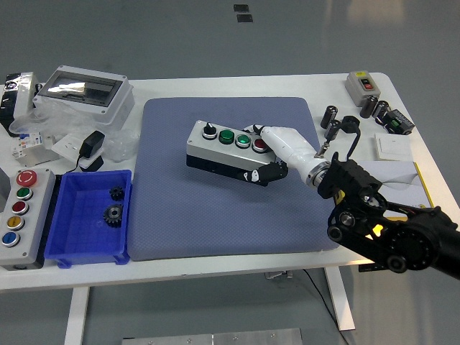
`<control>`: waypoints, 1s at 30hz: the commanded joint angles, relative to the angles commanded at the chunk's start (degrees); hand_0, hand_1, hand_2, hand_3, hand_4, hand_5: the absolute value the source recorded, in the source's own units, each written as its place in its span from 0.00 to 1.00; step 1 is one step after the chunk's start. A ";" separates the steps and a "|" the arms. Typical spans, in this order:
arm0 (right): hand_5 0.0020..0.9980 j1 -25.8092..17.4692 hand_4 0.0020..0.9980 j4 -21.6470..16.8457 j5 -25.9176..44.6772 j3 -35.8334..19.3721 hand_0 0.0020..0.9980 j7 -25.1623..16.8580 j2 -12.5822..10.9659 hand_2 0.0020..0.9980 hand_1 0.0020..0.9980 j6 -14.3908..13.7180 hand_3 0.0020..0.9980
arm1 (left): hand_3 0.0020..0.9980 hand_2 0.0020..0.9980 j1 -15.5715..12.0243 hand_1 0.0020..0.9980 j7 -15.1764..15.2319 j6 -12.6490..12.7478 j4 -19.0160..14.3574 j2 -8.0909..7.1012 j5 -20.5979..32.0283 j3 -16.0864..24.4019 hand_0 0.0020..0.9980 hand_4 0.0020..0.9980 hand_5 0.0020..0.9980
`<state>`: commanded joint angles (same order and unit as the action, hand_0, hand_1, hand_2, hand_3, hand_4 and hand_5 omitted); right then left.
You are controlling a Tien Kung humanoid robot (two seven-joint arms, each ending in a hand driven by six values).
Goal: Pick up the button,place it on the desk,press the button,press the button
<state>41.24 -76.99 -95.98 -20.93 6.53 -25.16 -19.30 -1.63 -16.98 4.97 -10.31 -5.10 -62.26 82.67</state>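
Observation:
The button box point(224, 150) is grey with a black base, a black knob, two green buttons and a red button point(259, 144). It sits tilted over the middle of the blue mat point(215, 212), seemingly raised off it. My right hand point(272, 154), white with black finger parts, is shut on the box's right end. Its white fingers lie over the top near the red button and a dark thumb is on the front face. The black right arm point(388, 230) enters from the lower right. My left arm is out of view.
A blue bin point(72, 237) holding two gears and a multi-button control box point(20, 215) stand at the left. A grey enclosure point(86, 90) is at the back left. A yellow-white carton point(413, 176), black cylinders point(330, 115) and a small switch box point(361, 84) lie at the right.

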 joint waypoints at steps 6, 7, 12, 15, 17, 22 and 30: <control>0.00 -0.59 0.00 -5.40 -4.94 5.35 0.09 -6.28 -6.31 0.31 0.26 -1.70 0.22 | 0.61 0.62 0.06 0.55 -0.07 -0.10 0.00 0.12 -0.50 0.26 0.65 0.66 0.13; 0.00 -0.94 0.00 -4.95 -6.16 5.44 0.09 -6.65 -6.47 0.31 0.26 -1.75 0.22 | 0.61 0.62 0.07 0.55 -0.08 -0.14 0.00 0.15 -0.60 0.26 0.65 0.66 0.13; 0.00 -2.15 0.00 0.02 -10.46 5.27 0.18 -6.22 -4.80 0.32 0.29 -0.53 0.22 | 0.61 0.62 0.07 0.55 -0.28 -0.27 0.00 0.20 -1.34 0.55 0.65 0.66 0.13; 0.00 -2.47 0.19 2.75 -11.32 4.91 0.49 -5.14 -3.52 0.51 0.50 0.49 0.40 | 0.61 0.62 0.10 0.55 -0.35 -0.30 0.00 0.18 -1.73 0.76 0.65 0.66 0.13; 0.00 -2.52 0.19 3.63 -11.47 4.82 0.49 -4.55 -3.04 0.51 0.50 0.90 0.40 | 0.61 0.62 0.13 0.55 -0.37 -0.30 0.00 0.18 -1.86 0.82 0.65 0.66 0.13; 0.04 -2.66 0.00 4.33 -11.37 4.83 0.72 -3.44 -2.72 0.71 0.69 1.54 0.68 | 0.61 0.62 0.15 0.55 -0.48 -0.33 0.00 0.17 -2.06 0.88 0.65 0.66 0.13; 0.05 -2.94 0.14 4.17 -10.49 4.98 0.90 -2.77 -3.23 0.87 0.85 1.70 0.90 | 0.61 0.62 0.06 0.55 -0.52 -0.30 0.00 0.15 -2.11 0.91 0.65 0.66 0.13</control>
<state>38.30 -72.82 -106.47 -15.95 3.76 -28.39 -17.61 -1.57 -17.50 4.67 -10.31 -4.96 -64.37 83.59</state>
